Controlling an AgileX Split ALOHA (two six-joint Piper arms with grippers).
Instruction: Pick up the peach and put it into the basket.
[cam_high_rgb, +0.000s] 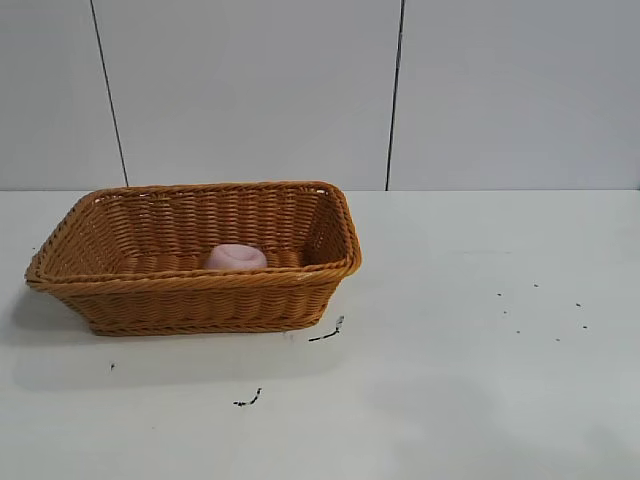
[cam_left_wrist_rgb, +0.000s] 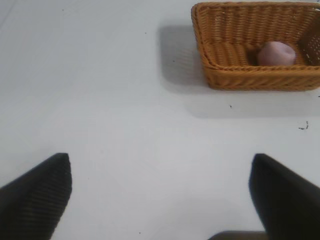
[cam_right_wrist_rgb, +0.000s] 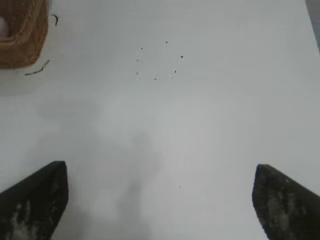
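Both arms are out of the exterior view. The left tool (cam_left_wrist_rgb: 160, 195) and right tool (cam_right_wrist_rgb: 160, 200) hover over the white desk (cam_high_rgb: 480, 400), fingers apart. At ten o'clock, the small pale pink peach (cam_high_rgb: 236, 257) lies inside the large orange-brown woven wicker basket (cam_high_rgb: 200, 300).

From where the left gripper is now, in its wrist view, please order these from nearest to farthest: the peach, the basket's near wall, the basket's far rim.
From the left gripper, open over bare table:
1. The basket's near wall, facing the gripper.
2. The peach, inside on the basket floor.
3. The basket's far rim, behind the peach.
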